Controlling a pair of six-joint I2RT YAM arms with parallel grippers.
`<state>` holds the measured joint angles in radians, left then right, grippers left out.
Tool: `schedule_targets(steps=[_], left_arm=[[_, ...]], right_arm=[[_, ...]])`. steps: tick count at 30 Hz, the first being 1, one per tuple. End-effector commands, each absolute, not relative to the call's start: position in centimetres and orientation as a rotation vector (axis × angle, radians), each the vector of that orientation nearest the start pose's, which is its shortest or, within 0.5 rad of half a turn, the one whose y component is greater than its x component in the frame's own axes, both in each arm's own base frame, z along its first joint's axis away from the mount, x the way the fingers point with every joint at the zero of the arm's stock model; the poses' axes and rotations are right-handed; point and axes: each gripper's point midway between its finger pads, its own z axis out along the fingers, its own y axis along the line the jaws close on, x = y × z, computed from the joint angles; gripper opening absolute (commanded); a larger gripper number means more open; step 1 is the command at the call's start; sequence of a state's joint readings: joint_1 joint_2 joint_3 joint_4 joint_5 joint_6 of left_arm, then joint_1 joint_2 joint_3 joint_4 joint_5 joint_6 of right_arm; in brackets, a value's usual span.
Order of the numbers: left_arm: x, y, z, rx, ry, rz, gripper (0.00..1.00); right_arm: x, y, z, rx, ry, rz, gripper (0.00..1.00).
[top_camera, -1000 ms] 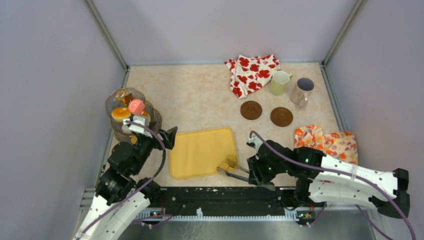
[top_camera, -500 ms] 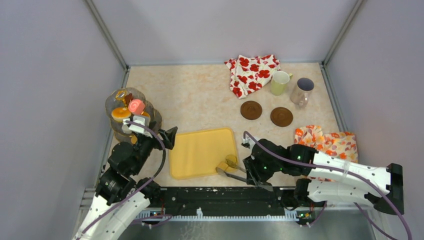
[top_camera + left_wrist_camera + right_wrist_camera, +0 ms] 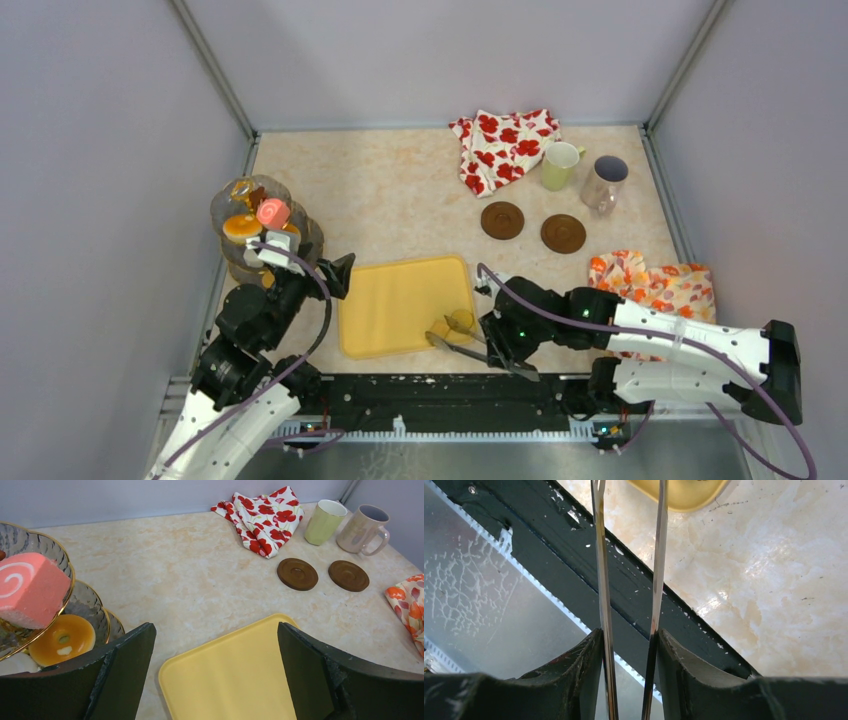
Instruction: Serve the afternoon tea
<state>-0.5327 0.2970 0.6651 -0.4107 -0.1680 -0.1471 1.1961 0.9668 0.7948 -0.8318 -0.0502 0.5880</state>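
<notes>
The right jaws grip the metal tongs (image 3: 600,580), whose tips lie at the yellow tray's (image 3: 400,300) near corner. The left jaws gape wide beside the tiered stand (image 3: 90,602), which holds the sweets (image 3: 27,587). The smooth tongs may twist in that grip and drop a sweet.

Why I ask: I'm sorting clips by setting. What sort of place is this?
Probably a lab robot cell staged as a tea table: plain grey walls close in a marble-look tabletop, with a tiered stand of toy sweets, a pale-yellow mug and a greyish mug.
</notes>
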Motion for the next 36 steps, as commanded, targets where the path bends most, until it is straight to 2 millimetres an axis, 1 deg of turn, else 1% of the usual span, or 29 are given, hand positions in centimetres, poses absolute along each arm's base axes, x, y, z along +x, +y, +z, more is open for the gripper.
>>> schedule_targets(steps=[1, 9, 12, 15, 19, 22, 25, 31, 34, 36], left_arm=[[20.3, -9.5, 29.5, 0.184, 1.569, -0.406, 0.99], [20.2, -9.4, 29.6, 0.18, 1.567, -0.406, 0.99], [20.2, -9.2, 29.7, 0.171, 1.561, -0.403, 0.99], [20.1, -8.9, 30.0, 0.156, 1.552, -0.398, 0.99], [19.8, -8.1, 30.4, 0.124, 1.528, -0.386, 0.99], [19.6, -7.7, 30.7, 0.104, 1.513, -0.379, 0.99], [19.4, -7.1, 31.0, 0.077, 1.501, -0.367, 0.99], [19.0, -6.1, 31.5, 0.031, 1.469, -0.356, 0.99], [18.8, -5.7, 31.7, 0.015, 1.46, -0.35, 0.99], [18.8, -5.6, 31.8, 0.01, 1.457, -0.347, 0.99]], right_arm=[[6.5, 24.1, 14.2, -0.831, 2.498, 0.732, 0.4], [8.3, 25.3, 15.8, -0.784, 2.401, 0.737, 0.39], [9.2, 25.7, 16.4, -0.763, 2.366, 0.712, 0.39], [10.1, 26.5, 17.1, -0.734, 2.329, 0.71, 0.38], [11.1, 28.6, 18.3, -0.709, 2.262, 0.762, 0.38], [12.1, 29.9, 18.6, -0.695, 2.229, 0.754, 0.38], [13.2, 31.6, 19.1, -0.681, 2.189, 0.757, 0.38], [15.3, 36.2, 20.8, -0.683, 2.083, 0.806, 0.38], [16.3, 38.5, 21.2, -0.691, 2.044, 0.815, 0.38], [16.7, 40.2, 21.0, -0.707, 2.032, 0.832, 0.38]])
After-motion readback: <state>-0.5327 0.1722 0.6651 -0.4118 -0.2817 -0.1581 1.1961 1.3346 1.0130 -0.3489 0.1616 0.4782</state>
